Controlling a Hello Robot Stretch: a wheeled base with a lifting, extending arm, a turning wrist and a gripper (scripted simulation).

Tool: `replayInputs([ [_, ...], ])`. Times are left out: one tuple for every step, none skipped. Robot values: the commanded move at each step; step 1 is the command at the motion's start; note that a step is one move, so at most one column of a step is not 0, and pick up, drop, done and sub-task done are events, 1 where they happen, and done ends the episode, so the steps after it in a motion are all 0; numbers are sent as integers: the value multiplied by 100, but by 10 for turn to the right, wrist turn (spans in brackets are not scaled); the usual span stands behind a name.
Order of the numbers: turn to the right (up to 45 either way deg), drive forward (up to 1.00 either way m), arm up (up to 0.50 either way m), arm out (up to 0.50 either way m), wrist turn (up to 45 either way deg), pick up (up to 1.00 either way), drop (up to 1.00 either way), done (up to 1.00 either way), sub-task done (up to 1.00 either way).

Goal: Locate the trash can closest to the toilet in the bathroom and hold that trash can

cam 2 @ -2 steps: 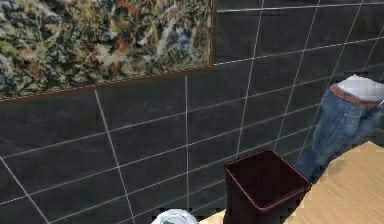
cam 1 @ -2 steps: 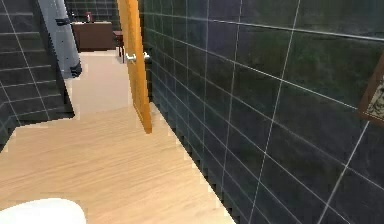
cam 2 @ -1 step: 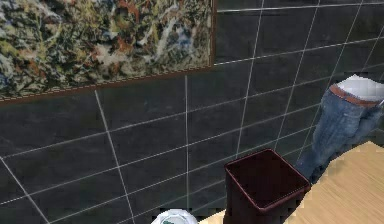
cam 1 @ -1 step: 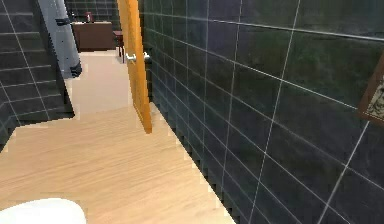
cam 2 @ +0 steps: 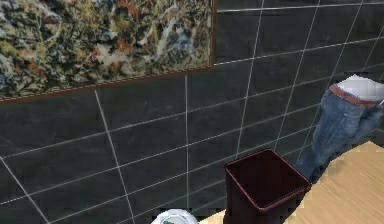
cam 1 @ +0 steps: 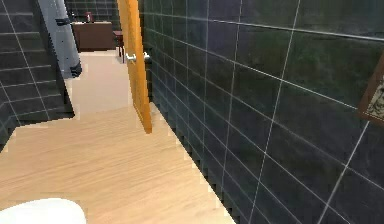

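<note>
Trash can stands on the floor hard against the tiled wall, below the lower right corner of the painting hung on that wall. Pincer: state cannot be told from these views.

Risks, as judged:
- The can sits tight to the wall. A reach carried too far would likely drive it into the tiles or tip it, and there is little room behind the rim.
- The open top and thin rim leave little to catch. A bite on one wall of the can may let it swing or slip (it looks light and empty).
- A person in jeans stands just beside the can and could be hit by the arm.
- A small white object lies at the wall's foot on the can's other side and could be knocked.
- Whether this is the can nearest the toilet stays unconfirmed. A white rounded form lies on the floor out from the wall, possibly the toilet.

Materials:
- Can: dark maroon, square, smooth, slightly tapered.
- Wall: large glossy charcoal tiles with pale grout.
- Floor: light wood planks.
- Door: orange wood, standing out from the wall.
- Painting: mottled and framed.
</note>
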Motion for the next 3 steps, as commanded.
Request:
replayInputs([
  [0, 0, 0, 0, 0, 100, 0, 0, 0],
  [0, 0, 10, 0, 0, 0, 0, 0, 0],
  [0, 0, 0, 0, 0, 0, 0, 100, 0],
])
